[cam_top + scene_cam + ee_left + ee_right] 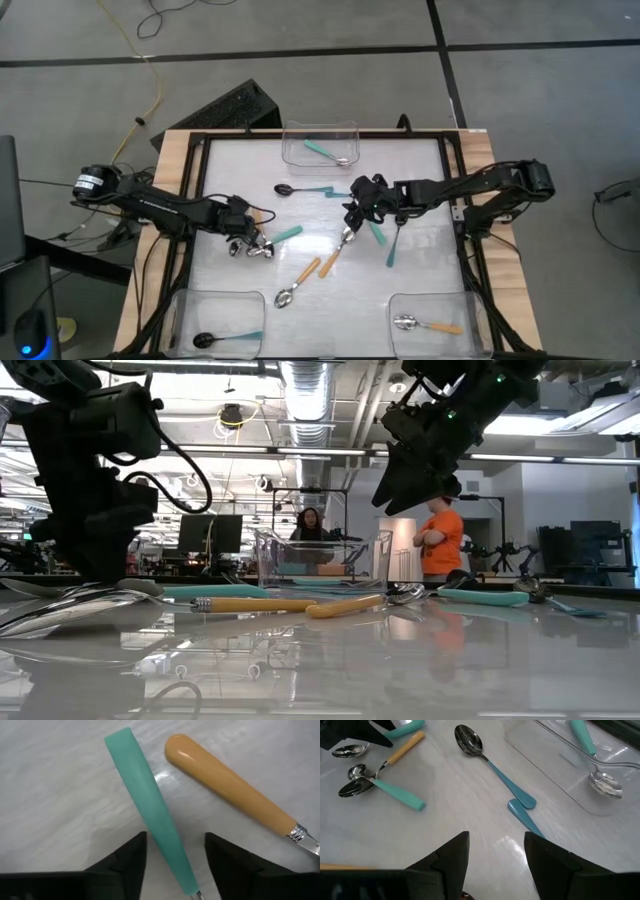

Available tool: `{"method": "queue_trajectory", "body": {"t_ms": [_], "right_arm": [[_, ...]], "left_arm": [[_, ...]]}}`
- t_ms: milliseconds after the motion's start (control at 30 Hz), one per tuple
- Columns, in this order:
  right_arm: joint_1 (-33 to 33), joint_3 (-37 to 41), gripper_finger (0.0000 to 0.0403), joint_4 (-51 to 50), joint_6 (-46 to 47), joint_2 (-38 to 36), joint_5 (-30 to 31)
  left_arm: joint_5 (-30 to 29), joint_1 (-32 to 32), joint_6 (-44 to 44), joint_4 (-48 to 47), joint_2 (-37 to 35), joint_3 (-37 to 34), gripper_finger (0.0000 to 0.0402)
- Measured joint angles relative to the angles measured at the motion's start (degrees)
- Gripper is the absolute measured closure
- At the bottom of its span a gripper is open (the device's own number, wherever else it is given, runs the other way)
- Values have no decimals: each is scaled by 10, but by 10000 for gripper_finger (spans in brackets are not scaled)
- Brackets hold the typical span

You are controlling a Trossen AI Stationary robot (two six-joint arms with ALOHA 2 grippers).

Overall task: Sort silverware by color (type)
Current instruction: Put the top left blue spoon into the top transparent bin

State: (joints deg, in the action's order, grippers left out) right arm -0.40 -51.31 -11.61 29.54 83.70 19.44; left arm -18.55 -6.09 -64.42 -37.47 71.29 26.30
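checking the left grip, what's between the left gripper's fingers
A teal handle runs between the left gripper's open fingers, clear in the left wrist view. An orange handle lies just outside them.

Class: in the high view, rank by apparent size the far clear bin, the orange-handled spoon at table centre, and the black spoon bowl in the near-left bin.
1. Far clear bin, largest.
2. Orange-handled spoon.
3. Black spoon bowl, smallest.

floor (330,25): grey, dark seams | ceiling ducts (310,390) | monitors (210,532) | person in orange (440,535)
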Motion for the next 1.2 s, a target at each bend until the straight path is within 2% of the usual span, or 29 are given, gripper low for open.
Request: {"method": "queue_trajectory", "body": {"t_ms": [467,800,967,1200], "right_arm": [[0,0,188,0,0,0,0],[1,0,188,5,5,0,0],[1,0,188,21,5,0,0],[5,0,188,53,1,0,0]], "left_arm": [[-19,0,15,4,1,-2,371],[-29,0,58,5,-6,26,372],[-44,0,91,6,-41,50,372],[-62,-1,136,6,-139,81,372]]}}
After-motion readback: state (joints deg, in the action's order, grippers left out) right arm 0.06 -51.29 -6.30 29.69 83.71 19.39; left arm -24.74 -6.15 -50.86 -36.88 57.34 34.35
